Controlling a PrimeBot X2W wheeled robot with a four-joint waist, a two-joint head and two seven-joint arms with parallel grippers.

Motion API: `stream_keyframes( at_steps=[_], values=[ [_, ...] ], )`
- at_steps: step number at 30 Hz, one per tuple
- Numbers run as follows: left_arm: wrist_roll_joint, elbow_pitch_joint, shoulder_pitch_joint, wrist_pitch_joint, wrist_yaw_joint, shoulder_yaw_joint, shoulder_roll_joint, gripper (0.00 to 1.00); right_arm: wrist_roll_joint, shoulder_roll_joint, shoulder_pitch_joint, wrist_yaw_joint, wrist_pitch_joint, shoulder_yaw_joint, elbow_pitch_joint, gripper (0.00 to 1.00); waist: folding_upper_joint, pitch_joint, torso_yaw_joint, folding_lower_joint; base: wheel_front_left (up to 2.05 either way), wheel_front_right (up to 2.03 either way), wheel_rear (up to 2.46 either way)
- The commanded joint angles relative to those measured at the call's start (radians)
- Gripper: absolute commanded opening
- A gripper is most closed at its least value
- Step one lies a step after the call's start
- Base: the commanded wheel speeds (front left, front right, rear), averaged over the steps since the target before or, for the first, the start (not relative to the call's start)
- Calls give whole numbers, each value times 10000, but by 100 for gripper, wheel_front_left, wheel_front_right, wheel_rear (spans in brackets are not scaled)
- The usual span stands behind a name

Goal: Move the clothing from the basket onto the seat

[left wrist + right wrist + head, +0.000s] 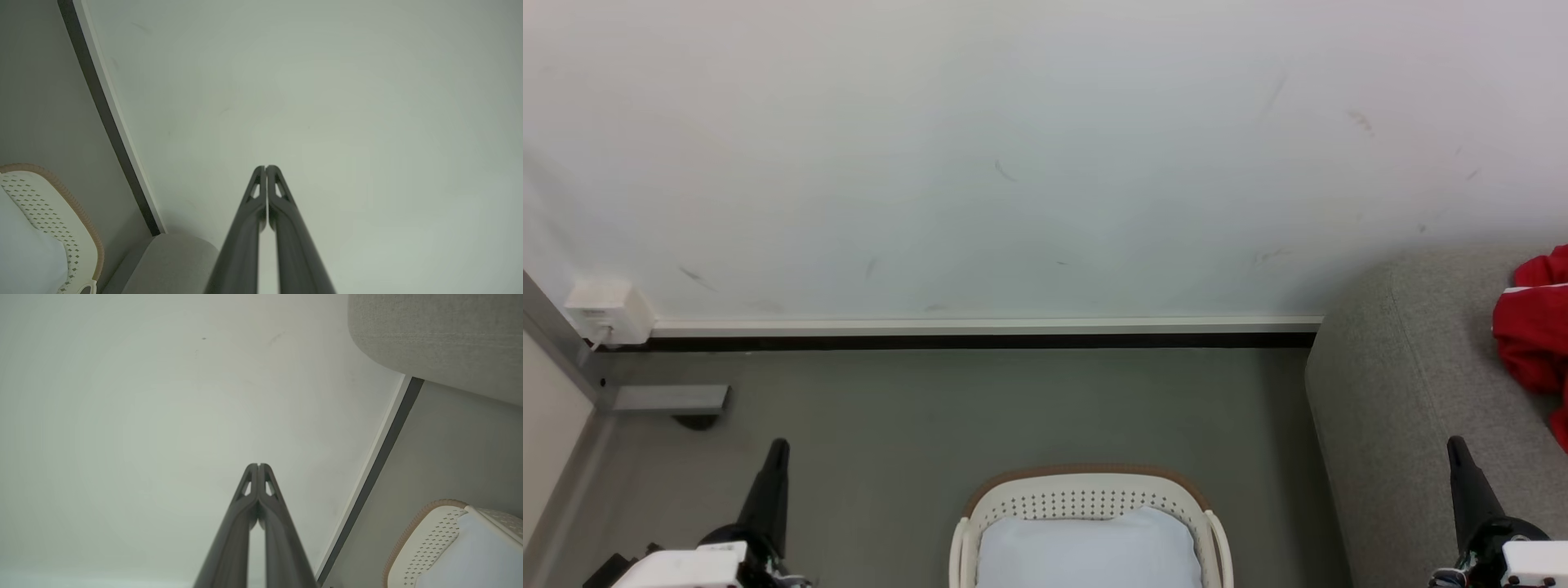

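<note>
The red clothing (1535, 335) with white trim lies bunched on the grey seat (1396, 392) at the right edge of the head view. The white basket (1086, 500) with its brown rim stands on the floor at the bottom centre, holding a pale blue-white cushion (1090, 551). My left gripper (778, 447) is shut and holds nothing, pointing up at the lower left, well left of the basket. At the lower right, over the seat's front, my right gripper (1455, 445) is shut with nothing in it. Both wrist views show closed fingertips, left gripper (265, 167) and right gripper (258, 465), before the wall, with the basket (61, 216) (429, 535) and seat (175, 261) (437, 339) at the edges.
A white wall (1029, 155) with a skirting board (980, 327) runs behind the grey floor (931, 408). A white socket box (609, 312) sits at the left by a metal door frame (572, 367) and a grey doorstop (670, 400).
</note>
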State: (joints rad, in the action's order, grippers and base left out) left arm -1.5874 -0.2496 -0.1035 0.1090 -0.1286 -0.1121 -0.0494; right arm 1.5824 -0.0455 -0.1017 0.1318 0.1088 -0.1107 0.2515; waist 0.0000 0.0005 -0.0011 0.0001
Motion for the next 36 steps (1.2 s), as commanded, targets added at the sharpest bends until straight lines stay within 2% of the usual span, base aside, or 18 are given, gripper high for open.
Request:
stream_keyframes(
  at_steps=[1,36],
  values=[
    [-184,41,-113,61,-38,-40,-19,0,241,-85,-146,-20,53,-57,-82,0,0,6,4,-1,0,0,0],
    [-308,42,-116,93,-39,-44,-16,0,308,-84,-153,-21,87,-65,-82,0,0,19,11,-1,0,0,0]
  ],
)
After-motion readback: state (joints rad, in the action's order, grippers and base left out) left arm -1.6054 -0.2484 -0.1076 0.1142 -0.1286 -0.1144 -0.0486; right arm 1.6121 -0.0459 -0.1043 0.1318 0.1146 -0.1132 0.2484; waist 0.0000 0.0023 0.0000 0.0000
